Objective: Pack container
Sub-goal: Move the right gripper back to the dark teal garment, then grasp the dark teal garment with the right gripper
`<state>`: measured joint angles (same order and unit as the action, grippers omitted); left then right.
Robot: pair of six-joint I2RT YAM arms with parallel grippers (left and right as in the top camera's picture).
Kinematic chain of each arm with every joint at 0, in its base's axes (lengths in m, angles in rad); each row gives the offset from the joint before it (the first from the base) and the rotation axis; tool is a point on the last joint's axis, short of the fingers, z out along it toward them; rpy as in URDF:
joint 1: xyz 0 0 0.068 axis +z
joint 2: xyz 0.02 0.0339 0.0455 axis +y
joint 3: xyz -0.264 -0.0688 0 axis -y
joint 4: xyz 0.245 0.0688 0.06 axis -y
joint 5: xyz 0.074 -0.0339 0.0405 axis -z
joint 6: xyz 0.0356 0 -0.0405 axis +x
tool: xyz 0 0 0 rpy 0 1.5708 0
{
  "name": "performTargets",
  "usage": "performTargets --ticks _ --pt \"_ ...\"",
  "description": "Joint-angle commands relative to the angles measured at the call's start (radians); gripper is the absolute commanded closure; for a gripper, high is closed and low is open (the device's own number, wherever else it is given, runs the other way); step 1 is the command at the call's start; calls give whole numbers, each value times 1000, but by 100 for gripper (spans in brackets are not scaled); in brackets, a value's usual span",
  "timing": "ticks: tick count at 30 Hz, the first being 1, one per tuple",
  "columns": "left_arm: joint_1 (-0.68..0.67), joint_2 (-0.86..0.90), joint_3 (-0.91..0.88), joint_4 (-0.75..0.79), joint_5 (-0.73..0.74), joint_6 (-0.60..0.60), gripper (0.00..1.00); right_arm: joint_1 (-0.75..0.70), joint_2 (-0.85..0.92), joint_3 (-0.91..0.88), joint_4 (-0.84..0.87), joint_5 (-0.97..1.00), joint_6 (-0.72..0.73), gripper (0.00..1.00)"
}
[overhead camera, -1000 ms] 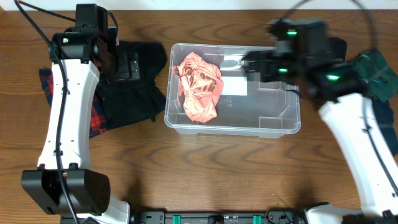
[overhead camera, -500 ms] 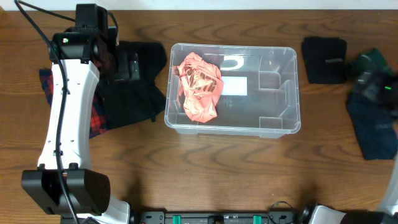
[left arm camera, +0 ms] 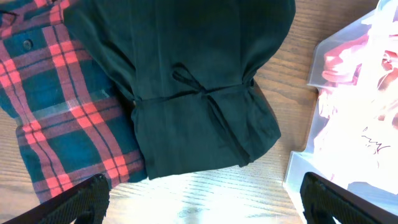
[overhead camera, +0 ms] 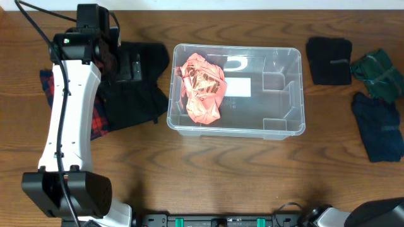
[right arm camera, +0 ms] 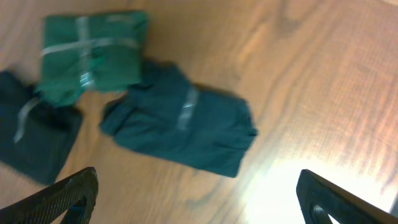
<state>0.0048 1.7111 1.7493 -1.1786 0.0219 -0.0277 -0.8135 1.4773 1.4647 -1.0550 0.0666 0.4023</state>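
Right tool [right arm camera: 198, 202] has swung off the container [overhead camera: 297, 129] to the folded clothes [right arm camera: 180, 124] right of it, spread (like the left tool [left arm camera: 202, 202]), likely to grab one.

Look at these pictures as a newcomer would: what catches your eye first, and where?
A crumpled pink cloth lies in the left half of the clear container at mid-table. Left of it a dark garment overlaps a plaid shirt; right of it sits a green bundle.

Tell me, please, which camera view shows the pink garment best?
The overhead view: the pink garment shows whole, crumpled inside the container. The left wrist view catches only a washed-out part at its right edge; the right wrist view shows none of it.
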Motion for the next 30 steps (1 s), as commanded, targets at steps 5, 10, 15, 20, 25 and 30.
performTargets --ticks 5,10,15,20,25,30 --pt "2 4 19 -3 -11 -12 2 -96 91 -16 8 4 39 1" --pt "2 4 19 -3 -11 -12 2 -98 185 -42 38 3 38 1" --pt "2 4 19 -3 -11 -12 2 -98 287 -55 47 3 27 1" --pt "2 4 19 -3 -11 -12 2 -98 386 -55 80 -93 -109 1" --pt "2 4 19 -3 -11 -12 2 -95 451 -55 126 -187 -320 3" --pt "2 4 19 -3 -11 -12 2 -95 495 -55 181 -184 -423 6"
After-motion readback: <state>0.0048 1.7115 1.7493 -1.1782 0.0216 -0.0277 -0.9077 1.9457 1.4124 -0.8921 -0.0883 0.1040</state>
